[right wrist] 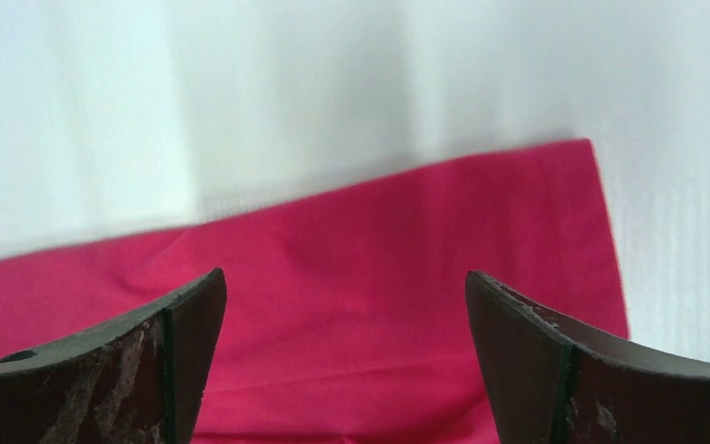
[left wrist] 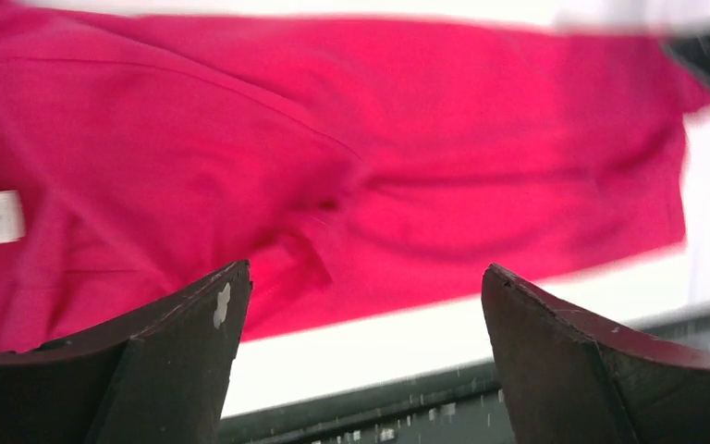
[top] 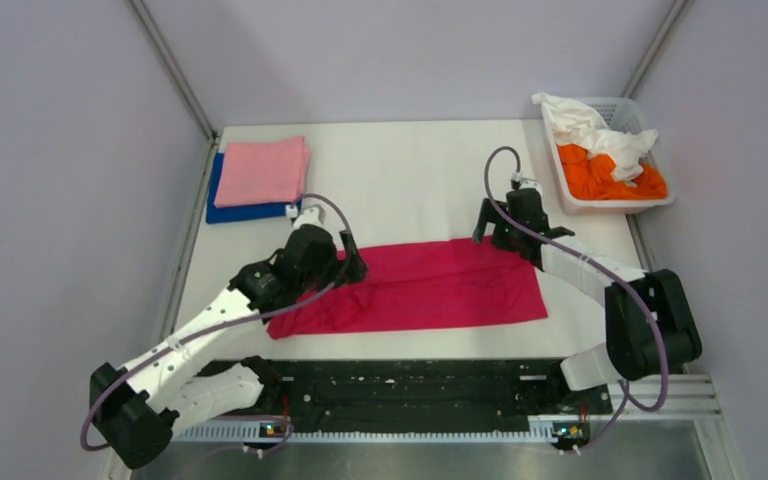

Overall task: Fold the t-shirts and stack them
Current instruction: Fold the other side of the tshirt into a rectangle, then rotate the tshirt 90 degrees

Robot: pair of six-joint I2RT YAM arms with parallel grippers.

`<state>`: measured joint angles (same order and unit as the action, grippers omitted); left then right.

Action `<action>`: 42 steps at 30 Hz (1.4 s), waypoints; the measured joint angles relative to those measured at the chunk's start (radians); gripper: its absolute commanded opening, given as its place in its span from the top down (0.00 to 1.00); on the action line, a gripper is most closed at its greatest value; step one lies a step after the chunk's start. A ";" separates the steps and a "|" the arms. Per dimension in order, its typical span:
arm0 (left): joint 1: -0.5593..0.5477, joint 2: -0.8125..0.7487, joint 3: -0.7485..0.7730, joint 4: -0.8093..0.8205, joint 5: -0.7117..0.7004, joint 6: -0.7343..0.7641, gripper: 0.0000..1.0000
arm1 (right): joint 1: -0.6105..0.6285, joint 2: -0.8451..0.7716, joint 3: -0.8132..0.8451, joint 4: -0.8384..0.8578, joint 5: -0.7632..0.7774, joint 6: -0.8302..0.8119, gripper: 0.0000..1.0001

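A magenta-red t-shirt [top: 420, 285] lies folded into a long band across the table's middle; it also shows in the left wrist view [left wrist: 361, 157] and the right wrist view [right wrist: 361, 277]. My left gripper [top: 352, 262] is open and empty above the band's left end. My right gripper [top: 495, 235] is open and empty above the band's far right corner. A folded light pink t-shirt [top: 263, 170] lies on a folded royal blue t-shirt [top: 235, 211] at the far left. A white t-shirt [top: 590, 128] and an orange t-shirt [top: 610, 178] lie crumpled in the basket.
The white slotted plastic basket [top: 610, 206] stands at the far right corner of the white table [top: 410, 170]. A black rail [top: 410, 385] runs along the near edge between the arm bases. Grey walls close in the left, right and back.
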<state>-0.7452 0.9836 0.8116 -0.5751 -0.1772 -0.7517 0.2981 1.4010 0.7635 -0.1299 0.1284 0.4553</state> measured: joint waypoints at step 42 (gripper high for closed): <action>0.327 1.865 1.676 0.680 0.419 -0.491 0.01 | 0.571 -0.280 -0.251 0.047 -0.385 0.095 0.01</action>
<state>-0.4187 2.8491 2.4878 0.1047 0.2420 -1.2423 0.8688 1.1210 0.5129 -0.0830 -0.2569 0.5503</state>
